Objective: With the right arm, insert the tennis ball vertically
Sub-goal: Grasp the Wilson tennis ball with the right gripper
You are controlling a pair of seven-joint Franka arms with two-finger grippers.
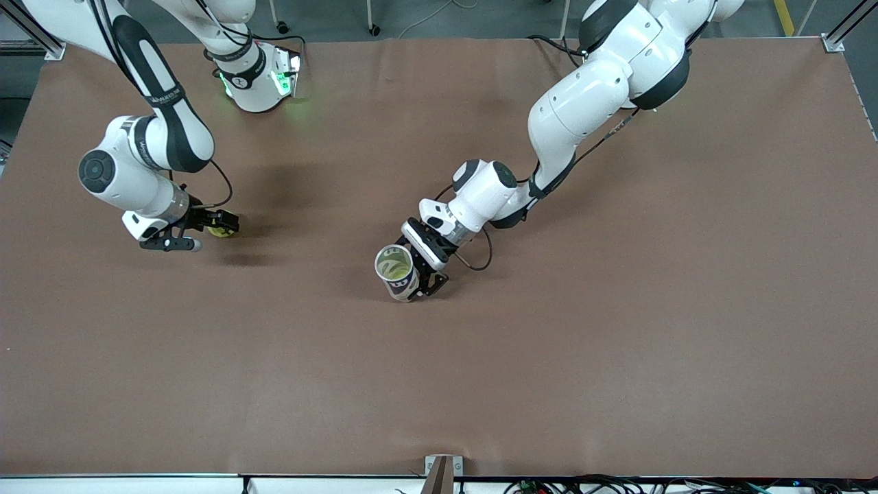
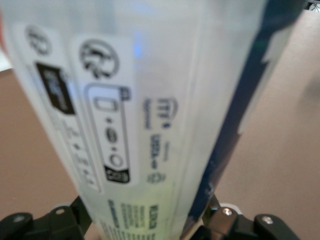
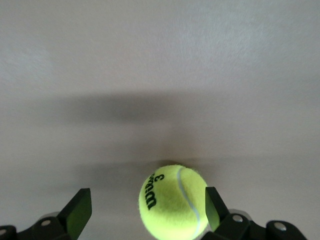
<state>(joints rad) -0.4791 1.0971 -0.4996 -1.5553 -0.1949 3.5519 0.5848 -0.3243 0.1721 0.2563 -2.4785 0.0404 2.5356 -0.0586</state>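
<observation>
Closest to the front camera, near the middle of the frame, a clear tennis ball can [image 1: 396, 272] stands with its open mouth tipped up toward the lens; some yellow-green shows inside it. Brown table [image 1: 617, 343] fills almost the whole frame, from edge to edge. Two white arms enter from the top. Coming from the upper right, the left arm [image 1: 583, 103] reaches to centre frame, where the left gripper [image 1: 424, 271] is clamped about the can's side; in the left wrist view the can's printed label [image 2: 115, 135] fills the picture between the black fingers [image 2: 240, 225]. From the upper left, the right arm [image 1: 147, 147] bends down to the middle left of the frame. There the right gripper [image 1: 206, 230] is moving above the table with its fingers spread wide, holding nothing. Below those fingers lies the yellow tennis ball [image 3: 173, 201], resting on the table, nearer one finger [image 3: 212, 205] than the other.
</observation>
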